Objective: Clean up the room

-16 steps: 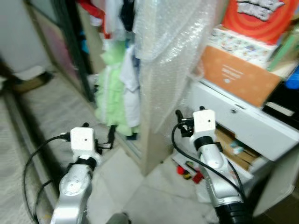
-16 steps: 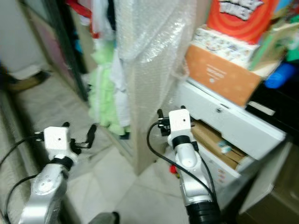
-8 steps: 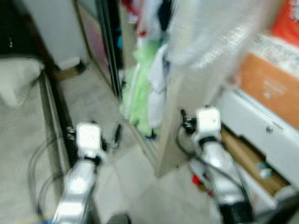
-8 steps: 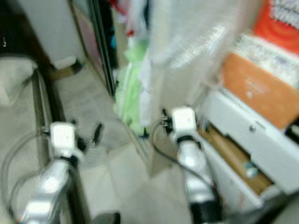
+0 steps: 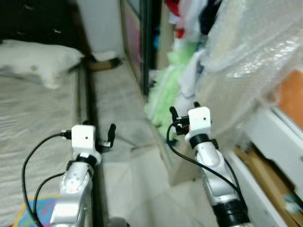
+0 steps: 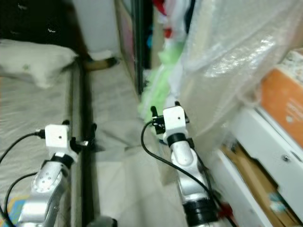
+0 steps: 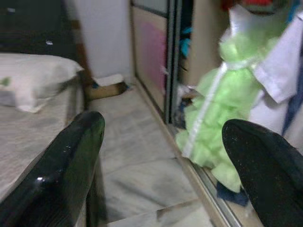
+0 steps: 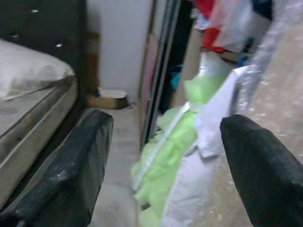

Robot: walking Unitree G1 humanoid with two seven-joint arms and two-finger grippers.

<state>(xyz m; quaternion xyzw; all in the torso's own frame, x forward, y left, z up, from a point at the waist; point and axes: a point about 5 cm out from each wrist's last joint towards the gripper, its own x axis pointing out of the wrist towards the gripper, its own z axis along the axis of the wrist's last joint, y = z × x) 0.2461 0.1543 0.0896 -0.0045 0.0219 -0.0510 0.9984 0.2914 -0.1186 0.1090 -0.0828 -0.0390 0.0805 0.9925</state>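
Nothing tidied yet, I'd say: left tool [image 7: 161,165] and right tool [image 8: 163,165] gape empty; green clothes [image 5: 165,97] spill floorward.

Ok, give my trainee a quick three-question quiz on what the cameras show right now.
1. True or false: the left claw is shut on a piece of clothing.
2. What lies at the head of the bed on the robot's left? A) a white pillow B) a red ball C) a laptop
3. Fill in: the frilly garment hanging in the open wardrobe is light ____.

Key
1. False: both the left claw and the right claw are open and hold nothing.
2. A
3. green
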